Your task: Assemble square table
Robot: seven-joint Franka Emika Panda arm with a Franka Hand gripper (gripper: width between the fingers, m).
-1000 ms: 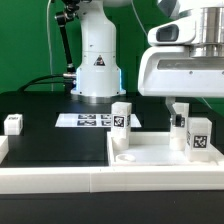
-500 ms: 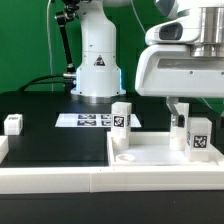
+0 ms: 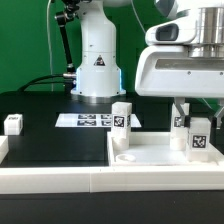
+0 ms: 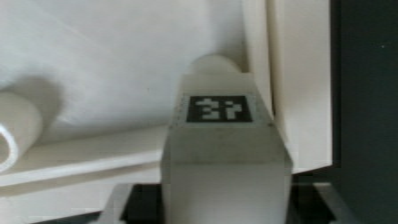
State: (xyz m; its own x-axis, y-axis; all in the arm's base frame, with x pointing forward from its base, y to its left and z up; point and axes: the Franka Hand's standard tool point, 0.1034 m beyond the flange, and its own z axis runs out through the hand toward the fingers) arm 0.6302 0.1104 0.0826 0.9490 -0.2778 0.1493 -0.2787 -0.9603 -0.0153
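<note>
The white square tabletop lies flat at the exterior view's right. Three white tagged legs stand on it: one at its far left corner, two at its right side. My gripper comes down over one of the right legs from above, its fingers closed against the leg's two sides. In the wrist view this leg fills the space between the dark fingers of the gripper, tag facing the camera. A fourth leg sits loose on the table at the far left.
The marker board lies flat behind the tabletop, before the robot base. A long white border wall runs along the front edge. The black table surface stretches left of the tabletop.
The gripper's fingers have closed inward onto one of the right legs; a second ago they stood wide apart around it. The arm and the parts have stayed where they were.
</note>
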